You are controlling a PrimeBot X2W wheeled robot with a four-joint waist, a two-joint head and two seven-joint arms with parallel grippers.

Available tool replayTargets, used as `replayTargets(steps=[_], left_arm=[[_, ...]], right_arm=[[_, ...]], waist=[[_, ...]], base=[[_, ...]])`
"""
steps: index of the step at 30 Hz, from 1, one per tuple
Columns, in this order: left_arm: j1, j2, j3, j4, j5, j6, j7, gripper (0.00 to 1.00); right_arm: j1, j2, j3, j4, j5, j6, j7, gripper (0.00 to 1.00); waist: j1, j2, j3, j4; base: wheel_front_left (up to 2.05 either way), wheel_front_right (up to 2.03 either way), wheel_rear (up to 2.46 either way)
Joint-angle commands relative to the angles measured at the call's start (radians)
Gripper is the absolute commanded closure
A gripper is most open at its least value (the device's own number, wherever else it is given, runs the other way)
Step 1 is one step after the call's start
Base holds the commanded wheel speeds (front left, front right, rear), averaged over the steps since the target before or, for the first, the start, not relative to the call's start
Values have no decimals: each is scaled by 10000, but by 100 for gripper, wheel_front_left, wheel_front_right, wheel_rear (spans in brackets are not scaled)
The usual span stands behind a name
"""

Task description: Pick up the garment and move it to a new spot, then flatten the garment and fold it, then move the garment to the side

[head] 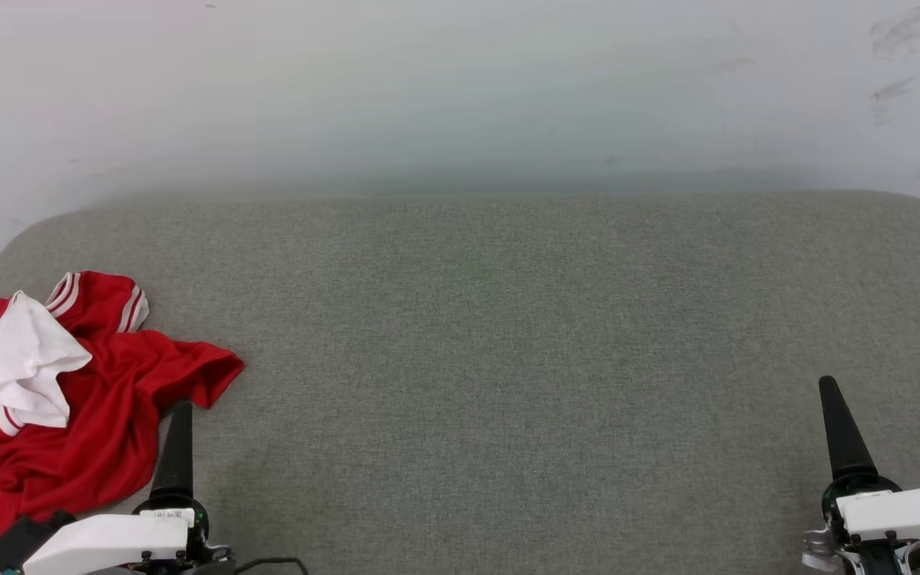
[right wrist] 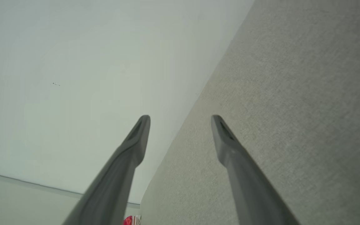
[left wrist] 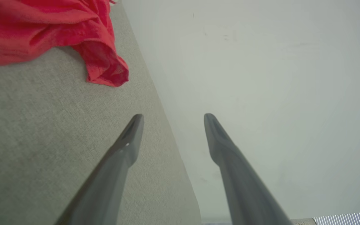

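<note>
The jersey (head: 101,415) lies crumpled at lower left, just beside the left gripper (left wrist: 173,117), its jaws spread and empty, like the right gripper (right wrist: 180,117).

Head camera overlooks grey surface (head: 508,359); wrist cameras skim it closely

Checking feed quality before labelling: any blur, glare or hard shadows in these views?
Head view: soft even light, no glare, garment sharp, wall edge hazy. Left wrist view: left hand blurred, garment slightly soft. Right wrist view: right hand blurred too, no glare.
</note>
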Motion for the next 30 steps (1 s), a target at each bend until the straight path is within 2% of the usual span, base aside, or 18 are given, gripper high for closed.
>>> replayTargets(steps=[1,13,30], left_arm=[[-47,41,66,-240,228,-15,-79,0],[179,46,-275,-1517,2978,45,-506,0],[424,106,-1931,-2674,7326,917,-1032,0]], right_arm=[[-218,-17,-56,-216,-356,2,-98,0],[-212,-16,53,-1224,-3792,1,-528,0],[92,-15,617,-2062,-7291,1,-1060,0]], waist=[[0,0,1,-3],[0,0,62,-38],[0,0,162,-59]], base=[[0,0,0],[0,0,0],[0,0,0]])
